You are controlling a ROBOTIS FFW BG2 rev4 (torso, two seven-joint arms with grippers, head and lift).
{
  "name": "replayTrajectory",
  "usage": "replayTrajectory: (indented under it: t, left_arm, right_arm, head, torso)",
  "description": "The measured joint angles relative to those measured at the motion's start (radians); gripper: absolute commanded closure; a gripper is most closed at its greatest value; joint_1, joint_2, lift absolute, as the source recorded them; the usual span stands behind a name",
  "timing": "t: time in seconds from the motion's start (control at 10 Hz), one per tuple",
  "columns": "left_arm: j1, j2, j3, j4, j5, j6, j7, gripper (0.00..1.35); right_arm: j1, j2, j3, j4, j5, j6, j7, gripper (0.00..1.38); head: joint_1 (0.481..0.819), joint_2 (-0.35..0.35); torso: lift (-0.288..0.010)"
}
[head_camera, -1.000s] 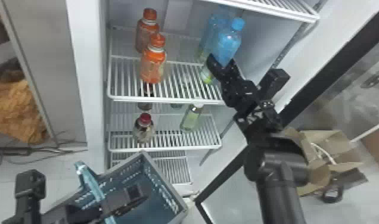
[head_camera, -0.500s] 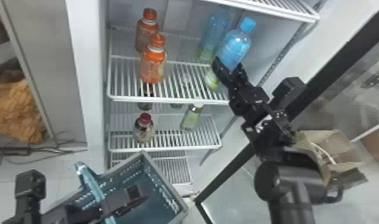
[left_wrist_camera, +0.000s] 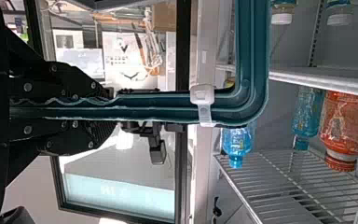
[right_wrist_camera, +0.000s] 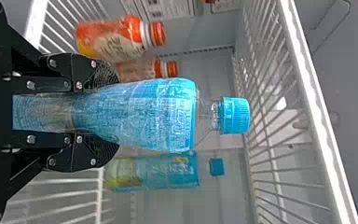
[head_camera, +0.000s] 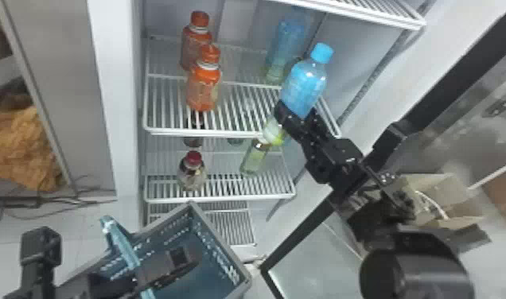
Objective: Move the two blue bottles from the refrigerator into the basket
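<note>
My right gripper (head_camera: 300, 115) holds the front blue bottle (head_camera: 304, 83) by its lower part, over the front right of the refrigerator's upper visible shelf. In the right wrist view the bottle (right_wrist_camera: 163, 114) lies between both fingers of the right gripper (right_wrist_camera: 105, 112), cap pointing away. The second blue bottle (head_camera: 287, 41) stands farther back on that shelf. Below left, my left gripper (head_camera: 182, 256) is over the grey-blue basket (head_camera: 220, 246), at its teal handle (head_camera: 121, 242). In the left wrist view the left gripper (left_wrist_camera: 105, 107) is closed around the handle (left_wrist_camera: 154, 107).
Two orange bottles (head_camera: 204, 87) stand on the shelf's left part. On the shelf below are a red-capped bottle (head_camera: 192, 171) and a pale green one (head_camera: 254, 157). The open door's black frame (head_camera: 300, 234) and a cardboard box (head_camera: 451, 195) are at the right.
My right gripper has drawn the held blue bottle away from the rear one, first rightward, then toward the robot. The left gripper and basket have stayed in place.
</note>
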Motion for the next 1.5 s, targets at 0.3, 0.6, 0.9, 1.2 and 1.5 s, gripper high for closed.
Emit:
replayTrajectory:
  t: [0.3,0.6,0.9,1.2,1.5]
  left_arm:
    - [0.0,0.0,-0.001,0.0,-0.001,0.0,0.0,1.2]
    - [0.0,-0.001,-0.002,0.002,-0.002,0.0,0.0,1.2]
    - [0.0,-0.001,-0.002,0.002,-0.002,-0.004,0.0,1.2]
    - [0.0,-0.001,-0.002,0.004,0.001,-0.005,0.0,1.2]
    - [-0.003,-0.001,-0.002,0.005,0.001,-0.005,0.001,1.2]
  right_arm:
    - [0.073,0.015,-0.001,-0.101,-0.022,0.138,0.044,1.28]
    - [0.117,0.023,0.01,-0.151,-0.042,0.252,0.091,1.28]
    - [0.153,0.022,0.016,-0.183,-0.065,0.346,0.126,1.28]
    - [0.17,0.0,0.066,-0.172,-0.128,0.448,0.163,1.28]
    - [0.155,-0.019,0.117,-0.139,-0.157,0.518,0.184,1.28]
  head:
    - [0.695,-0.35]
    - [0.695,-0.35]
    - [0.695,-0.35]
    - [0.695,-0.306]
    - [0.695,-0.248]
  torso:
    - [-0.01]
    - [-0.01]
    - [-0.01]
    - [-0.01]
    - [-0.01]
